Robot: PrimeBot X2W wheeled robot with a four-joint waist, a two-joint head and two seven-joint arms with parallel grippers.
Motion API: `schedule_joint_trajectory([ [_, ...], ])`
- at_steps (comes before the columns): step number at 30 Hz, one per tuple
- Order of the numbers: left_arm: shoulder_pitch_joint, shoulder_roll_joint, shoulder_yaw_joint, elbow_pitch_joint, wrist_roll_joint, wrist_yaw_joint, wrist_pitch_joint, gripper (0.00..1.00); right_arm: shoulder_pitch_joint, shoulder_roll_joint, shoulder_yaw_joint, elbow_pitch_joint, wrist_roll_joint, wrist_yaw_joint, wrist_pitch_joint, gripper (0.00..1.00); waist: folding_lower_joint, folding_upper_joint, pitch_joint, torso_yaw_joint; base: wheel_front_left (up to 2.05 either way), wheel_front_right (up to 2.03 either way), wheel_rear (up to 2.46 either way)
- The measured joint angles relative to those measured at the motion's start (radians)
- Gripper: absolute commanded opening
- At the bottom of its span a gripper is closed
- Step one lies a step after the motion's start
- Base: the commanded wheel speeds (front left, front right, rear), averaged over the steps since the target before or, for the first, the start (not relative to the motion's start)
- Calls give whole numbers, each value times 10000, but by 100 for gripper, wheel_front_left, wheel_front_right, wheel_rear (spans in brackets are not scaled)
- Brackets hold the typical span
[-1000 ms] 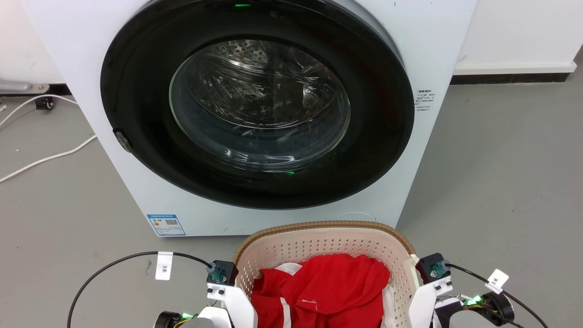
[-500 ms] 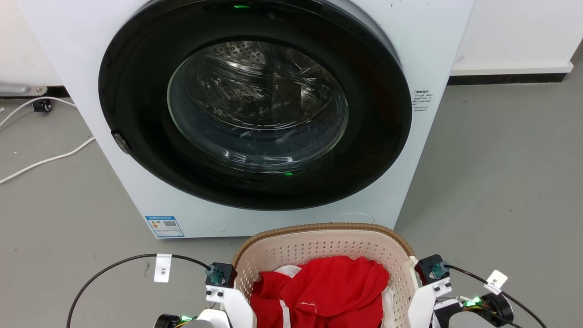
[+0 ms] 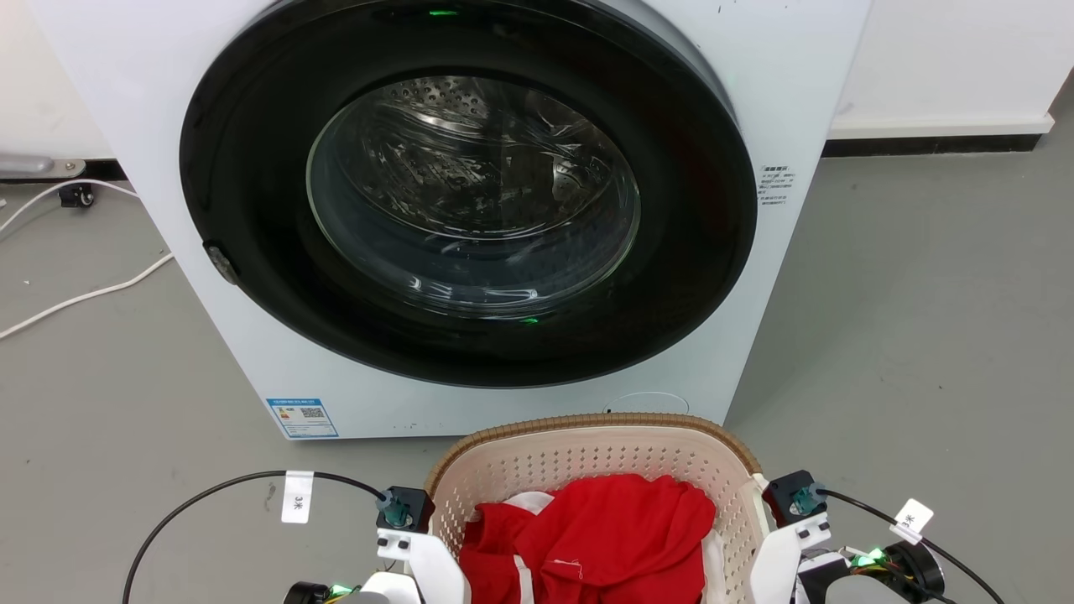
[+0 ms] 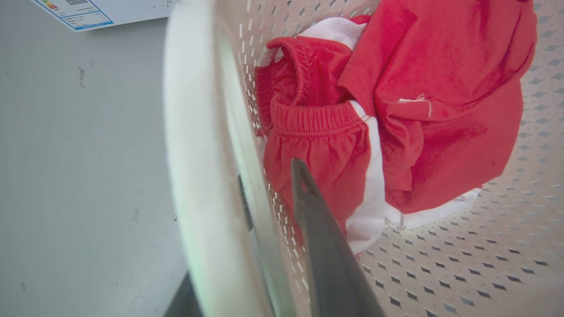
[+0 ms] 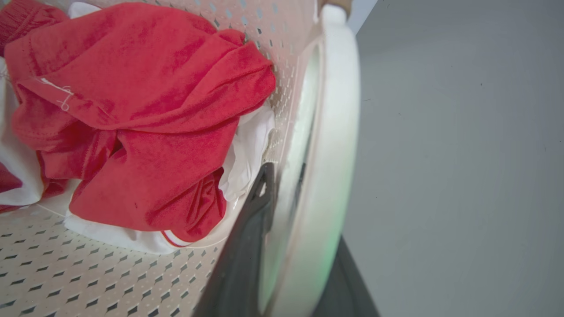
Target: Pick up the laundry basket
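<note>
Jaws straddle white side handles [image 4: 194,132] of cream perforated plastic laundry basket [image 3: 587,457], just before white front-load washer [image 3: 805,84]; right looks clamped, left can't tell; opposed grips should keep lift level

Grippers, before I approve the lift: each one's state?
Left gripper: closed on the laundry basket's left handle.
Right gripper: closed on its right handle.

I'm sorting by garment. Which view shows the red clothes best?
Left wrist view: the red clothes show an elastic waistband and white stripe. The right wrist view shows them bunched over white fabric; the head view crops them in the laundry basket.
</note>
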Motion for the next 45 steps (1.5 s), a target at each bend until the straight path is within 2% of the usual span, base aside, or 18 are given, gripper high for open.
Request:
schedule_joint_trajectory([
  [45,1,79,-936,84,-991,-13,-88,0,114,2,35,-4,-10,0,105,0,0,0,-90,-61,0,0,0],
])
